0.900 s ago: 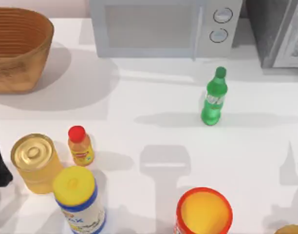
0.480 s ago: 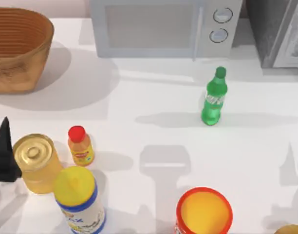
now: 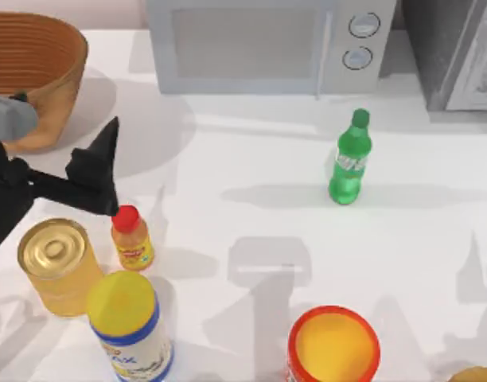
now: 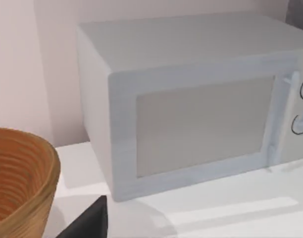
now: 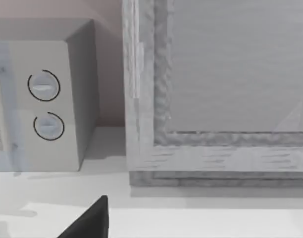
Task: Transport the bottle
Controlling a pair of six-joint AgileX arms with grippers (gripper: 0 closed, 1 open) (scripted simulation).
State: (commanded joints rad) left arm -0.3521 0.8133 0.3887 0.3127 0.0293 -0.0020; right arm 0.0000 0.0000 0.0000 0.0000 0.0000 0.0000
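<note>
Bottle (image 3: 350,159) stands upright on the bench (image 3: 251,231), right of centre, in front of the microwave (image 3: 267,44); long axis vertical, green cap up. Pale waist label, print unreadable. Left gripper (image 3: 96,171) over the left bench just above the orange bottle (image 3: 132,239) and beside the basket (image 3: 33,76); grasp state: cannot tell. Canister (image 3: 132,326) lettering illegible.

glossy translucent plastic bottle (image 3: 349,163) — woven wicker basket (image 3: 33,76), shiny metal can lid (image 3: 52,251), smooth matt table (image 3: 251,231).
</note>
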